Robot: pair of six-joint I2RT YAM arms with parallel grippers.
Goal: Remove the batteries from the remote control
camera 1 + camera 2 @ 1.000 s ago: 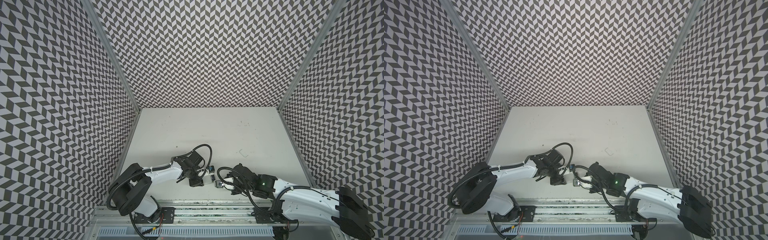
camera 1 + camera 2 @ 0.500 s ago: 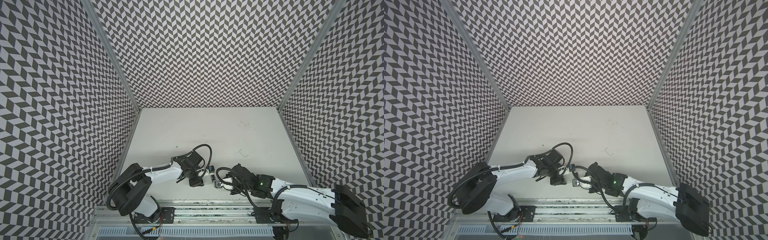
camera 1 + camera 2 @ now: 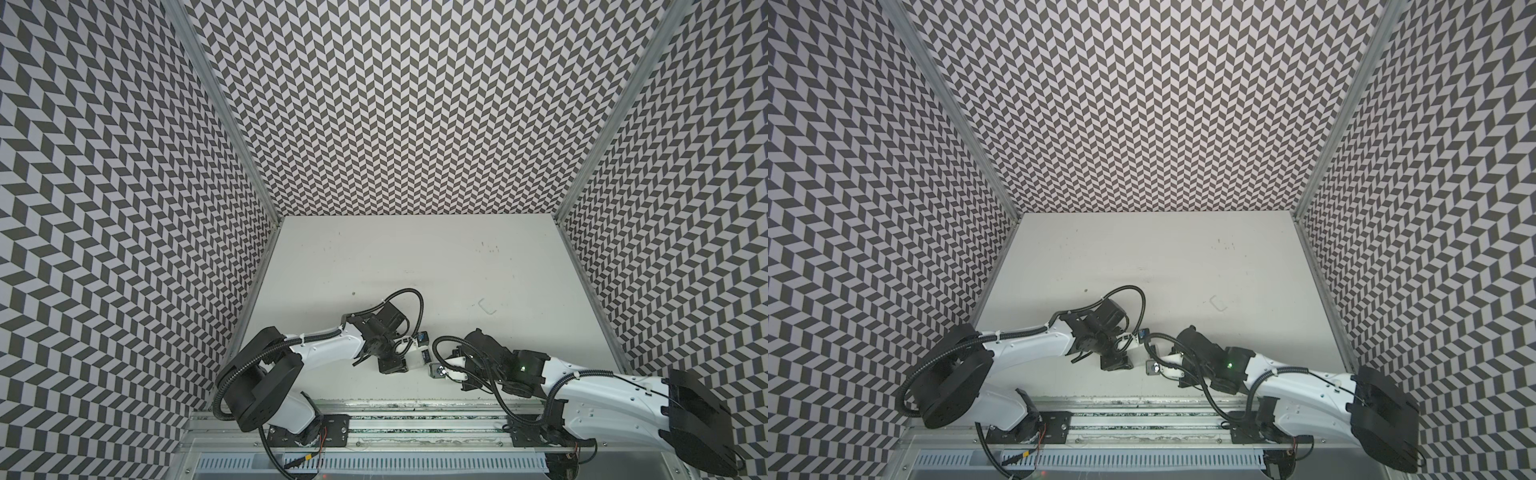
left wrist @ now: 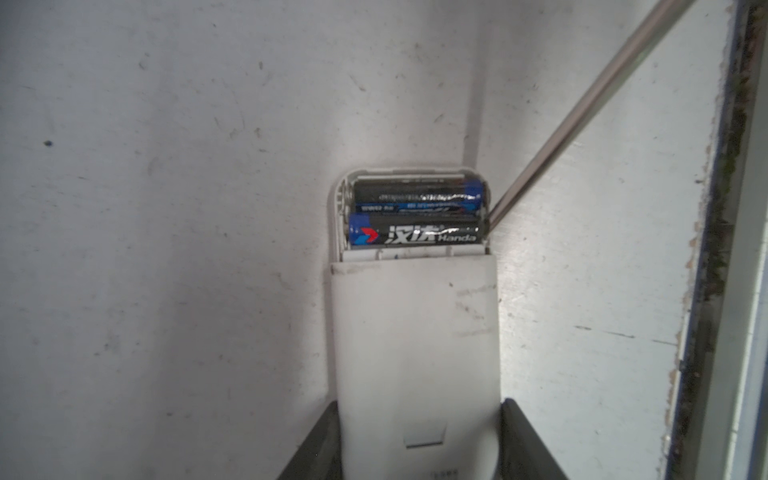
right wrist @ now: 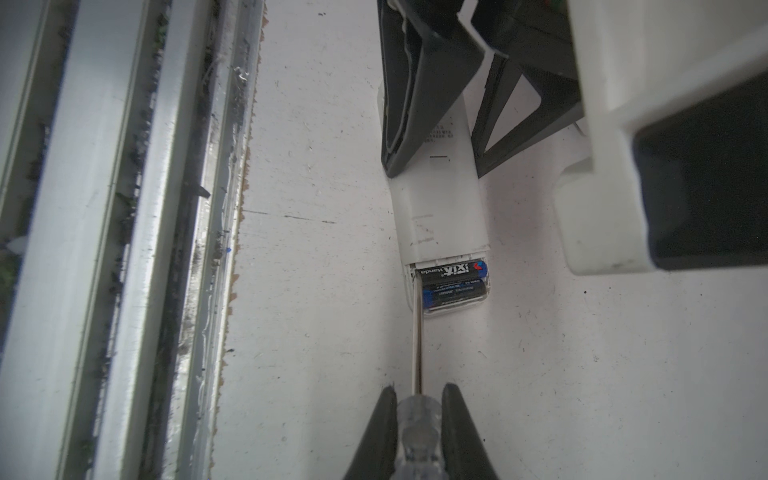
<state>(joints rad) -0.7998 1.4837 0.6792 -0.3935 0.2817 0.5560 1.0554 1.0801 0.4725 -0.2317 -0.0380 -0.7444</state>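
The white remote control (image 4: 415, 332) lies on the table with its back up. My left gripper (image 4: 419, 405) is shut on its sides, one dark finger on each. At the far end the compartment is uncovered, and two black batteries (image 4: 415, 235) with blue ends lie side by side across it. My right gripper (image 5: 417, 392) is shut on the clear handle of a thin screwdriver (image 5: 417, 345). The screwdriver's tip rests at the compartment's edge, beside a battery end (image 5: 426, 293). In a top view the remote (image 3: 412, 358) sits between the two wrists, and the right gripper's jaws are hidden there.
A metal rail (image 5: 124, 249) runs along the table's front edge, close beside the remote. A small pale rectangular piece (image 3: 488, 307) lies on the table behind the right arm. Zigzag-patterned walls (image 3: 415, 124) close in the left, right and back.
The rear part of the right arm has shifted slightly left. Both grippers, the remote and the screwdriver stay where they were.
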